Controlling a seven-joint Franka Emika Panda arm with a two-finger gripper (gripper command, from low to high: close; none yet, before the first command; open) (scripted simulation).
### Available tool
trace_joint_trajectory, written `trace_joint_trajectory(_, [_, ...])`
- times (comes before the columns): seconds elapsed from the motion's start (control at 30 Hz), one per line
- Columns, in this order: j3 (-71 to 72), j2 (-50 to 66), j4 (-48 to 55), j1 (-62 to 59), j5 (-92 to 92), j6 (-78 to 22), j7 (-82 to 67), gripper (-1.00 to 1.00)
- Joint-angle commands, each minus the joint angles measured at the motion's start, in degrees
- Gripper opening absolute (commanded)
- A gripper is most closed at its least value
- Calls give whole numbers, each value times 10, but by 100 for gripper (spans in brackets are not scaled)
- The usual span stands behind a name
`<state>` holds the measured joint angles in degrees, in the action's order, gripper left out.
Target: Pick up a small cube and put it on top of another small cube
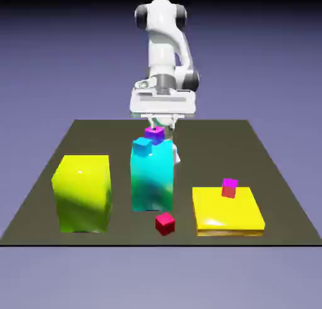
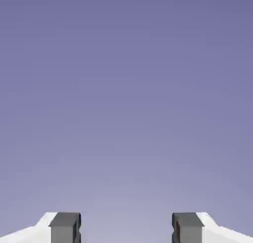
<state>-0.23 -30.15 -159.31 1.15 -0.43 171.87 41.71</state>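
Overhead, the jaws [image 2: 126,227] stand released with nothing between them; the hand view shows only plain backdrop beyond the two grey fingertips [image 2: 64,226]. Well in front of the jaws, nearer the camera in the exterior view, the small cube [image 1: 165,223] rests on the dark counter [image 1: 283,195], just beside the foot of the tall cyan block [image 1: 152,176]. A purple cube [image 1: 155,135] sits atop that block, close below the jaws. A yellow-green block [image 1: 82,193] and a flat yellow slab [image 1: 227,210] bearing a magenta-topped cube [image 1: 229,188] flank the cyan block.
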Motion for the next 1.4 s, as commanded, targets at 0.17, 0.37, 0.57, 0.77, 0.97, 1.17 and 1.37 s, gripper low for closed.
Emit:
trace_joint_trajectory(0.17, [-12,125,84,23,-21,-106,-37,0])
trace_joint_trajectory(0.37, [-23,249,168,46,-43,-213,-75,0])
trace_joint_trajectory(0.57, [-35,374,252,69,-64,-319,-112,0])
trace_joint_trajectory(0.77, [-47,498,336,91,-86,-426,-149,0])
trace_joint_trajectory(0.97, [-55,609,344,92,-100,-372,-155,0])
trace_joint_trajectory(1.17, [-49,542,366,91,-102,-462,-171,-100])
trace_joint_trajectory(1.37, [-6,435,346,-3,-172,-556,-188,-100])
